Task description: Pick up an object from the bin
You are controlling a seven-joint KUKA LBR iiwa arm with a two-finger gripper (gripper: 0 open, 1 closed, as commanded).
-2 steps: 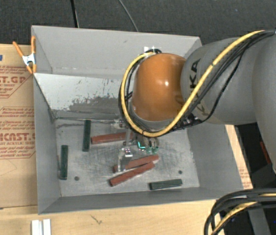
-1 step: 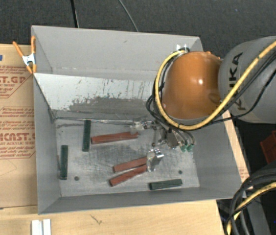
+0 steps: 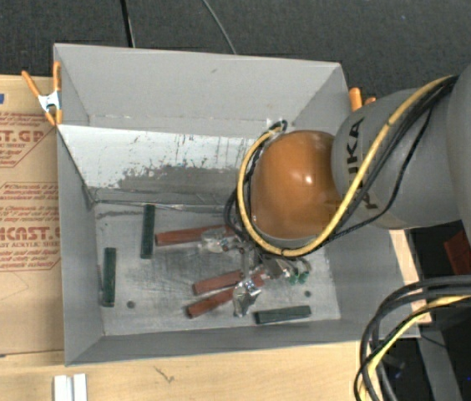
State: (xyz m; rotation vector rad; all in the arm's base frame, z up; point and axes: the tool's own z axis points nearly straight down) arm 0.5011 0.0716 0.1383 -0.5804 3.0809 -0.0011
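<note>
My gripper [image 3: 248, 291] reaches down below the arm's orange dome at the bin's front right. Its metal tip is at the right ends of two reddish-brown bars: one [image 3: 216, 284] lies just left of it and the other [image 3: 205, 307] a little nearer the front wall. I cannot tell whether either bar is gripped. A dark green bar [image 3: 282, 314] lies flat just right of and in front of the tip. A third reddish-brown bar [image 3: 180, 237] with a shiny metal end lies farther back, left of the dome.
Two more dark green bars lie on the left of the floor: one [image 3: 147, 230] upright in the picture near the back slope, one [image 3: 108, 276] close to the left wall. The dome and cables hide the bin's right side.
</note>
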